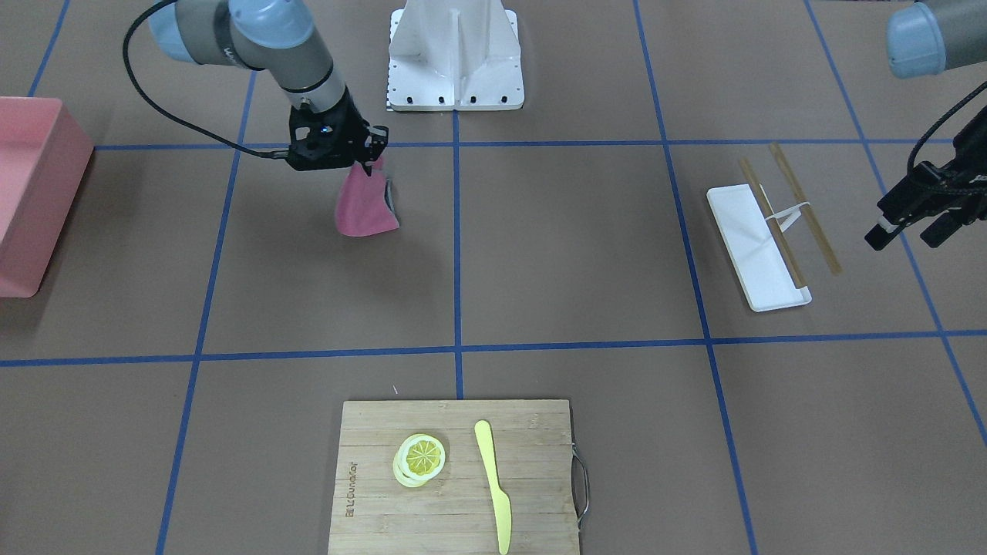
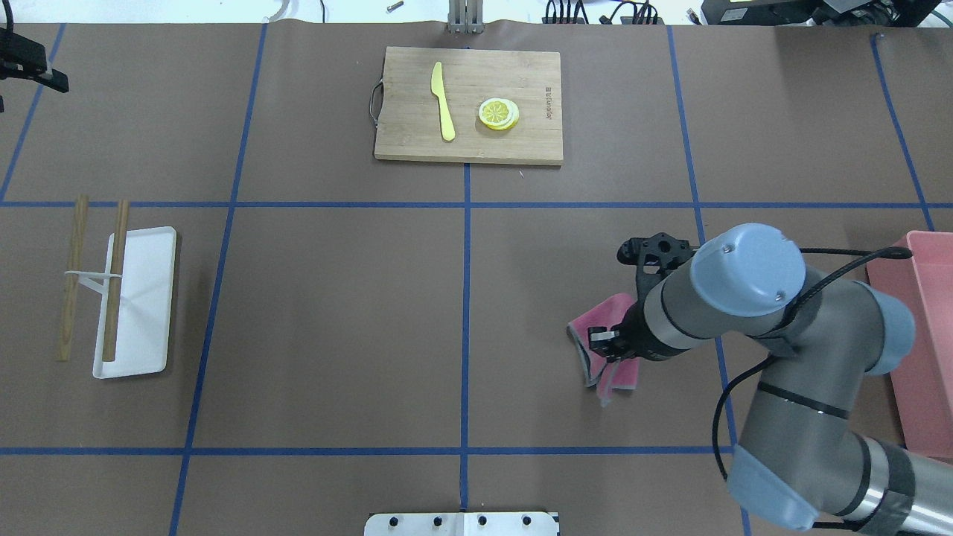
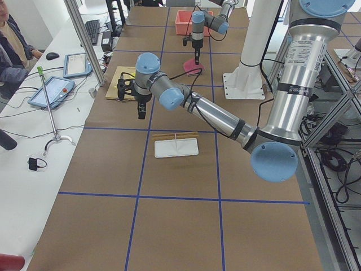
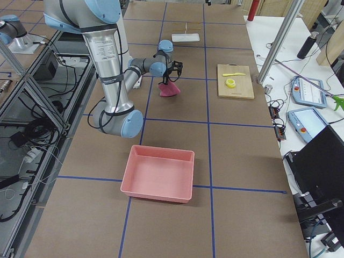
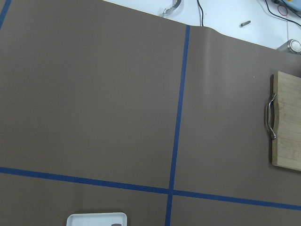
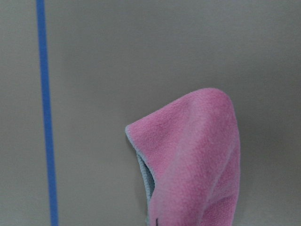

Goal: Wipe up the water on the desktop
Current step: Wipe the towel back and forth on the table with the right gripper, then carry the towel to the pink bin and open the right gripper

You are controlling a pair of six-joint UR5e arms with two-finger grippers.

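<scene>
The brown desktop [image 1: 570, 247] with blue tape lines shows no water that I can make out. My right gripper [image 1: 372, 158] is shut on the top of a pink cloth [image 1: 362, 208], which hangs down from it. I cannot tell whether the cloth's lower end touches the desktop. The cloth also shows in the overhead view [image 2: 599, 320] and fills the lower part of the right wrist view [image 6: 197, 160]. My left gripper [image 1: 910, 235] hovers open and empty above the desktop, beyond the white tray.
A pale cutting board [image 1: 455, 478] with a lemon slice [image 1: 420, 456] and a yellow knife [image 1: 493, 486] lies at the operators' edge. A white tray [image 1: 759, 247] with chopsticks [image 1: 802, 208] lies on my left. A pink bin [image 1: 31, 193] stands on my right.
</scene>
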